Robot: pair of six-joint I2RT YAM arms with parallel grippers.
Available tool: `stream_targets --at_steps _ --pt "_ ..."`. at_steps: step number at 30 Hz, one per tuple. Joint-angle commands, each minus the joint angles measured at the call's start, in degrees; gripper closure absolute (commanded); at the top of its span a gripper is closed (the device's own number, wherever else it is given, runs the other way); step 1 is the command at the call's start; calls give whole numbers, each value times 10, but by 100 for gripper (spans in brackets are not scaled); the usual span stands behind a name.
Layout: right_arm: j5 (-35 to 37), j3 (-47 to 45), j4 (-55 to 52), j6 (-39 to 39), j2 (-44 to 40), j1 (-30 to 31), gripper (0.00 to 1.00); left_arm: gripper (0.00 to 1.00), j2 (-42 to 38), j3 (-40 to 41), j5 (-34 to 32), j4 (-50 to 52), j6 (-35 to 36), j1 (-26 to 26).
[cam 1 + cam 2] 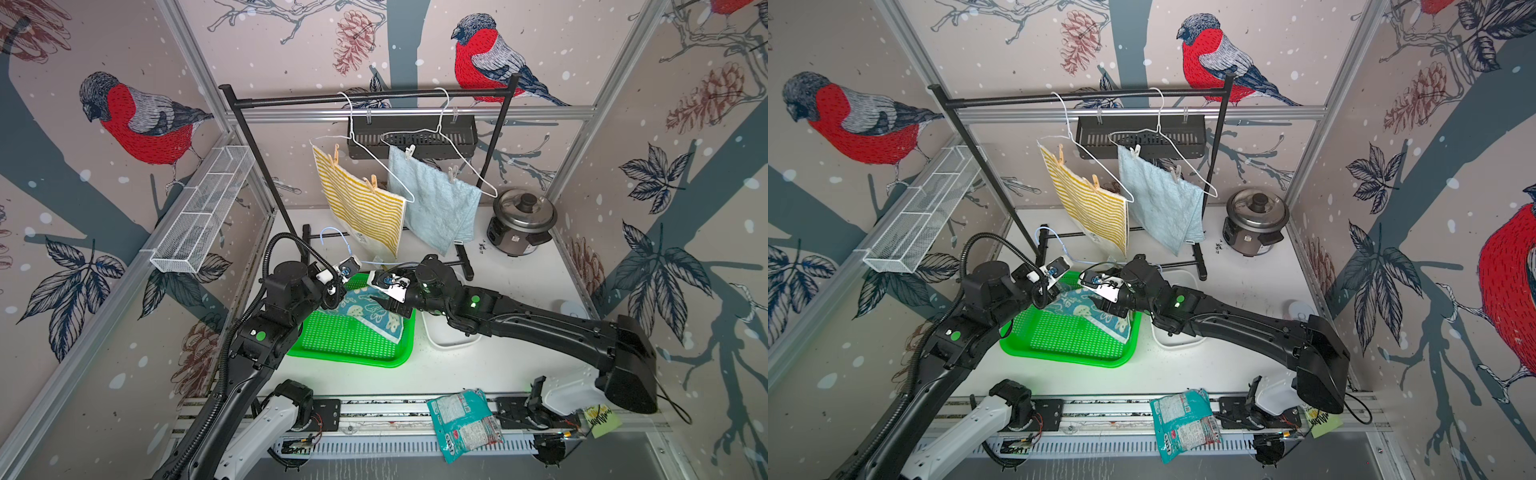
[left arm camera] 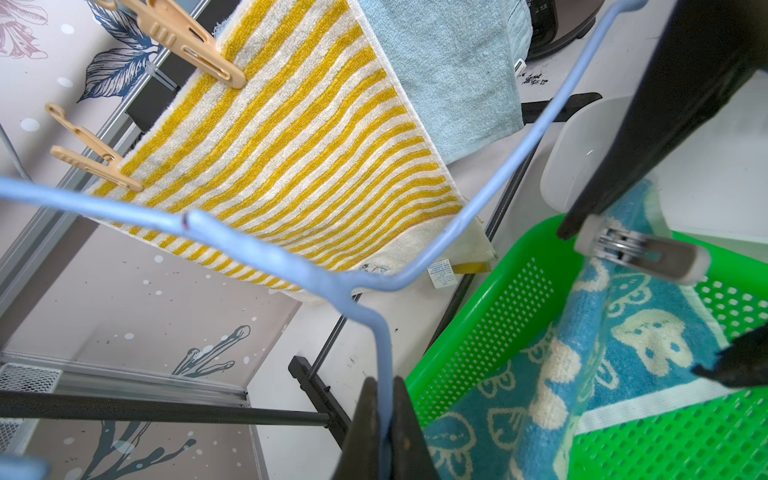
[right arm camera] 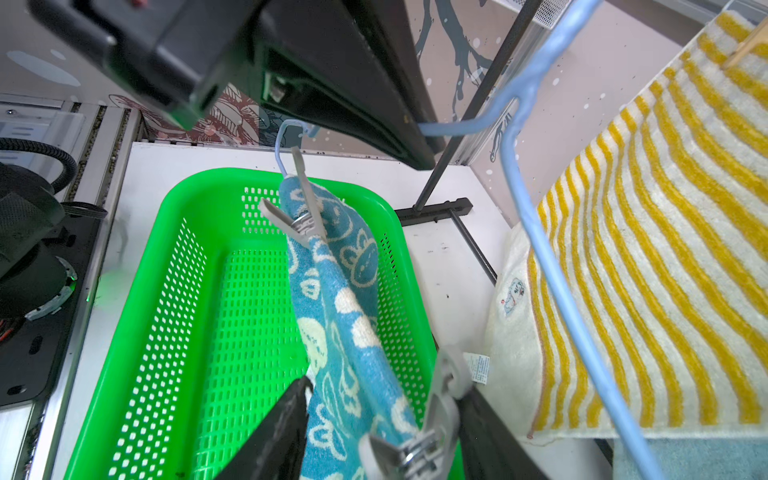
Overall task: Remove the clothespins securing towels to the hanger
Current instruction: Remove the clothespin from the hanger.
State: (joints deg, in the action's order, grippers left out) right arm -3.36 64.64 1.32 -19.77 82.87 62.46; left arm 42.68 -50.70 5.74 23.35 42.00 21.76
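The left hand [image 2: 384, 419] is pressed together on the wire of a blue hanger [image 2: 519, 149], which is held low over a green basket [image 3: 187, 291] on the table [image 1: 519, 291]. A teal towel [image 3: 328, 299] with white figures is clipped to that hanger and draped down into the basket. The right hand [image 3: 382, 390] is spread around a grey clothespin [image 3: 419, 444] on the towel's upper edge. One finger is laid against the pin's handle, and the other is seen apart from it, on the far side of the towel. A second grey clothespin [image 3: 301, 220] is clipped further along the same edge. Behind, a yellow-striped towel [image 1: 361, 208] is hung from a black rack [image 1: 365, 99], with two tan clothespins [image 2: 183, 41] clipped to its top edge. Just beside it, a light-blue towel [image 1: 436, 203] is hung with two white clothespins [image 1: 409, 151].
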Motion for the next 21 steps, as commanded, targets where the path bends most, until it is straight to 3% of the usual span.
stream_targets --at_steps 1,12,21 --pt "13 3 -13 -18 -2 1 46 100 -1 -5 -4 -13 2 0" --pt "33 16 -15 -39 16 3 58 100 0 -5 -2 -13 0 -1" --pt "37 17 -9 -41 14 2 73 100 0 -5 0 -13 1 0"
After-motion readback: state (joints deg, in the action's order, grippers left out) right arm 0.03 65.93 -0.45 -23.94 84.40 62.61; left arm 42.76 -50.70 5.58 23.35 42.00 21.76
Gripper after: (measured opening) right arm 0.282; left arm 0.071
